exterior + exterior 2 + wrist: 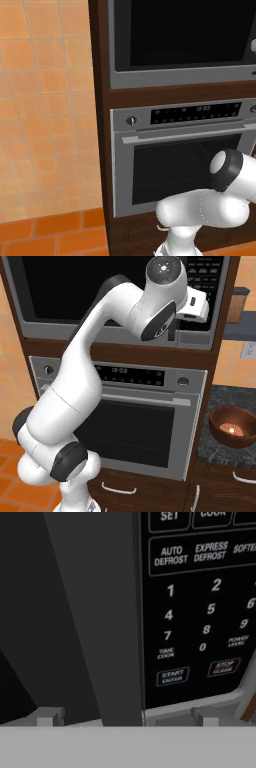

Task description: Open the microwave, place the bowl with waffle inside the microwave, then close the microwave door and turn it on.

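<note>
The microwave (180, 80) is set high in dark wood, and its black glass door (60, 286) looks shut. My gripper (194, 310) is raised against the microwave's right side, between the door's right edge (112, 622) and the keypad (200, 602). It is open, with both fingertips (47, 717) wide apart and nothing between them. The stop button (172, 676) is just above the right fingertip. The brown bowl with waffle (231, 428) stands on the dark counter (220, 398) to the lower right.
A silver oven (145, 421) with a knob (131, 120) and a bar handle (190, 135) sits right below the microwave. My own arm (85, 376) crosses in front of it. An orange tiled wall (45, 110) is at the left, drawers (120, 488) are below.
</note>
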